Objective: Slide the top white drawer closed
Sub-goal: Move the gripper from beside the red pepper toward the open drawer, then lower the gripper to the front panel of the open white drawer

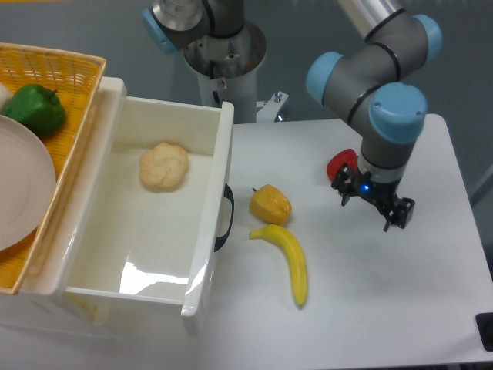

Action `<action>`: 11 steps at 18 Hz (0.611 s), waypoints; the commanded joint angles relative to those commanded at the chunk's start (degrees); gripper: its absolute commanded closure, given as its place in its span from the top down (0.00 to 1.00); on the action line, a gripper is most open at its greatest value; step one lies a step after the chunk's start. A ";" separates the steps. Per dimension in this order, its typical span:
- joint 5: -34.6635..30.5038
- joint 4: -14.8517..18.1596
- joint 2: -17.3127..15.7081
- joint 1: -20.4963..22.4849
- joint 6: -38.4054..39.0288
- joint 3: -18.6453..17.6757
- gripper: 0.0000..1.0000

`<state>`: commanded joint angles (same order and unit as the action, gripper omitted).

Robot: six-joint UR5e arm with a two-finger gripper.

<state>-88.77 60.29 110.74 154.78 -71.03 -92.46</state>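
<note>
The top white drawer (158,231) stands pulled out to the right, wide open. Its black curved handle (226,219) is on the front wall, facing the table. A pale bread roll (163,166) lies inside it. My gripper (370,208) hangs over the table well to the right of the drawer, about a third of the frame's width from the handle. Its fingers point down, stand apart and hold nothing.
A yellow pepper (270,203) and a banana (289,259) lie on the table between the handle and my gripper. A red object (339,164) sits just behind the gripper. A wicker basket (73,73) with a green pepper (34,109) and a white plate (19,185) sits atop the cabinet.
</note>
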 joint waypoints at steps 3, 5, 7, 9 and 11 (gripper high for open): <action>1.66 1.05 -0.17 -0.44 5.02 -0.61 1.00; 5.34 1.76 -0.70 -0.79 8.44 -1.58 1.00; 7.82 2.20 -1.32 -1.84 11.86 -1.76 0.97; 8.00 3.07 -1.41 -3.68 17.57 -1.85 0.63; 8.00 3.78 -1.41 -5.44 20.66 -1.85 0.39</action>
<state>-80.77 64.07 109.34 149.34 -50.37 -94.31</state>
